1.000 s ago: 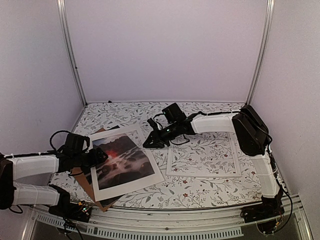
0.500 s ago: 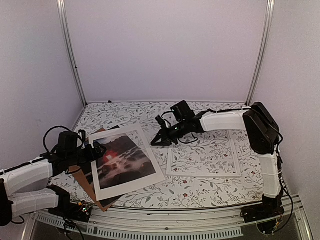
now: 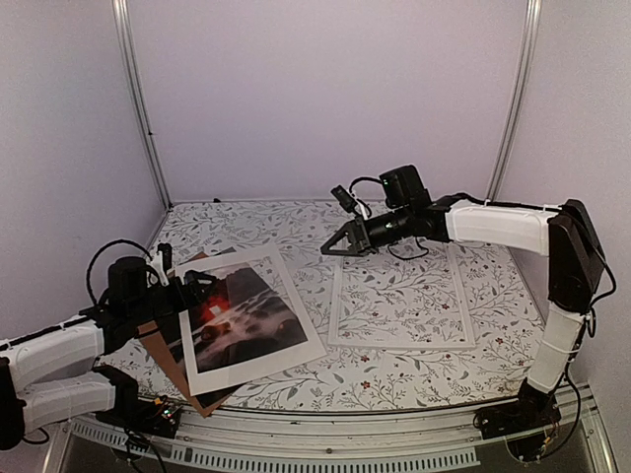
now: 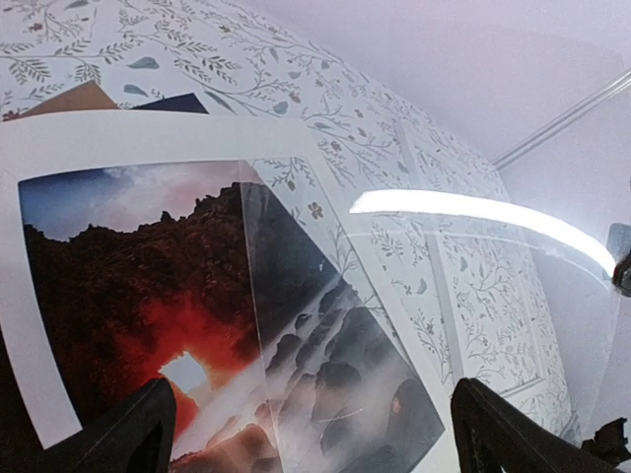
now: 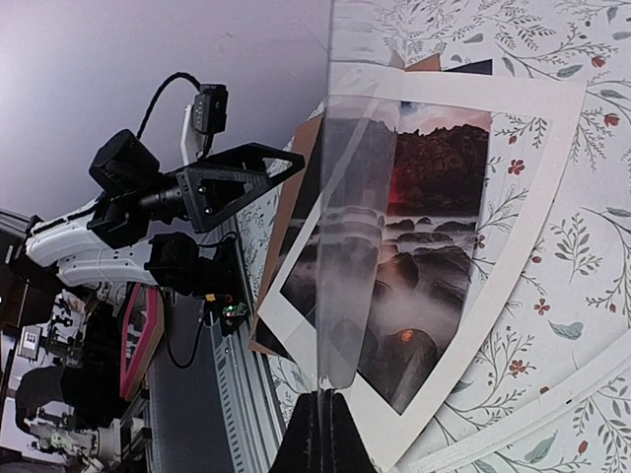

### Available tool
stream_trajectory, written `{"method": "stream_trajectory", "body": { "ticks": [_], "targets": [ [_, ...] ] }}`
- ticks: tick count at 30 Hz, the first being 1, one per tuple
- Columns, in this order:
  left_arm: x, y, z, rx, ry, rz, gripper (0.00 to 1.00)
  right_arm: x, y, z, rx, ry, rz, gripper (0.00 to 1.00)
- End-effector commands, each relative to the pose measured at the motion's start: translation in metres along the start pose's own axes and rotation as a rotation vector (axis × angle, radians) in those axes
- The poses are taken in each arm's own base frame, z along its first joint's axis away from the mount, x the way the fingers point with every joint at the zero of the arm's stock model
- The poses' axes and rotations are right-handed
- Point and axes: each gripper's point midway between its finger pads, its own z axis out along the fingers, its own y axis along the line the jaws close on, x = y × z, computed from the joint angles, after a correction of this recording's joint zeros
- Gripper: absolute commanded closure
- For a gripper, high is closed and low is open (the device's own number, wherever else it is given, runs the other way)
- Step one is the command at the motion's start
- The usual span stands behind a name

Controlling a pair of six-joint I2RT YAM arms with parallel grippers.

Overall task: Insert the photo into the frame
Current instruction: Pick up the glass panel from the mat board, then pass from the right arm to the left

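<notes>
Right gripper point(image 3: 333, 245) is up off the desk point(image 3: 246, 222), hanging just past the far-left corner of the frame point(image 3: 399, 344), and its fingers are pinched tight on the edge of a clear sheet point(image 5: 345, 246). You can barely see that sheet from above, but the right wrist view shows it running away from the fingers toward the left arm, and the left wrist view catches a bright glare across it. The left gripper point(image 3: 192, 296) hovers by the left edge of the white mat point(image 3: 237, 261), fingers spread wide and closed on nothing. The photo point(image 3: 242, 315) lies in the near-left part of the desk, showing through the mat's window, red glow toward its left side. Under both is a brown backing board point(image 3: 168, 360), one corner poking out toward the near edge. The frame lies flat in the near-right part, floral desk pattern showing through it. Between the mat's right edge and the frame's left edge runs a wedge of bare desk, wide at the far end, and at the near end the two corners almost meet.
</notes>
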Motion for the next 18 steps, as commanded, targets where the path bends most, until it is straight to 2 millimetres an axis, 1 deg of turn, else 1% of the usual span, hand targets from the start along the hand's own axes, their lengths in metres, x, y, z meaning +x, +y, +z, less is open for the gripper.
{"method": "stream_trajectory", "body": {
  "ticks": [1,4,9,11,16,18],
  "targets": [
    [-0.008,-0.026,0.002,0.129,-0.029,0.059,0.0,-0.011,0.035,-0.02,-0.121,-0.018,-0.132,1.0],
    [-0.012,-0.033,0.001,0.173,-0.055,0.082,0.01,-0.014,0.046,-0.028,-0.16,-0.02,-0.168,1.0],
    [-0.014,-0.038,0.0,0.22,-0.102,0.12,0.0,-0.023,0.067,-0.051,-0.206,-0.049,-0.223,1.0],
    [-0.014,-0.044,0.0,0.254,-0.106,0.136,0.0,-0.027,0.077,-0.06,-0.226,-0.059,-0.243,1.0],
    [-0.011,-0.058,0.009,0.338,-0.068,0.16,0.0,-0.034,0.093,-0.073,-0.273,-0.065,-0.251,1.0],
    [-0.011,-0.07,0.008,0.402,-0.067,0.182,0.0,-0.037,0.099,-0.077,-0.284,-0.07,-0.253,1.0]
  ]
}}
